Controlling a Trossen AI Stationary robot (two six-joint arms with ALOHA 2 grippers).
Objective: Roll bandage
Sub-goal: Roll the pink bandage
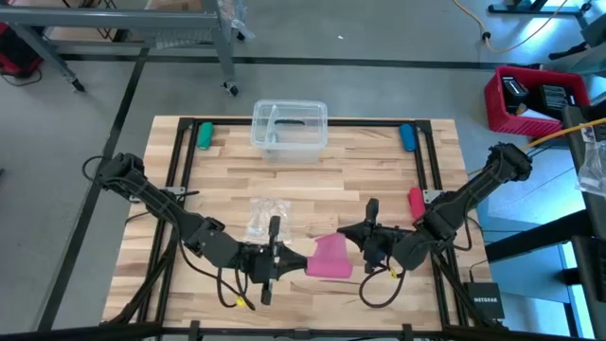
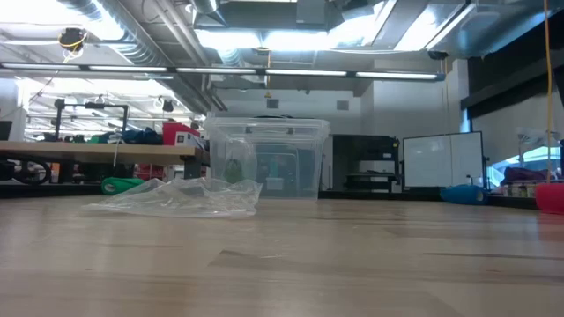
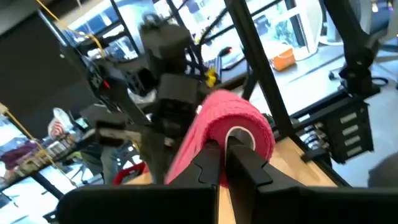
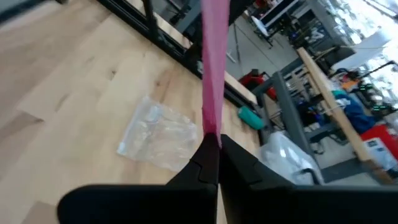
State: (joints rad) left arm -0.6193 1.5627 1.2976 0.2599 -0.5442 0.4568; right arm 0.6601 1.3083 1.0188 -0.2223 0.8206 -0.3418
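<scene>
One pink bandage (image 1: 330,257) sat lower centre, pinched by two closed grippers: left gripper (image 1: 299,262), right gripper (image 1: 352,233); one plastic wrapper (image 1: 266,220) lay nearby.

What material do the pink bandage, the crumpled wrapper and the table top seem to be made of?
The bandage looks like soft matte fabric, likely elastic: its wound layers show a woven texture. The wrapper seems thin clear plastic film, glossy and wrinkled, with things behind it showing through. The table top appears to be light wood in joined strips with visible grain and a smooth finish.
</scene>
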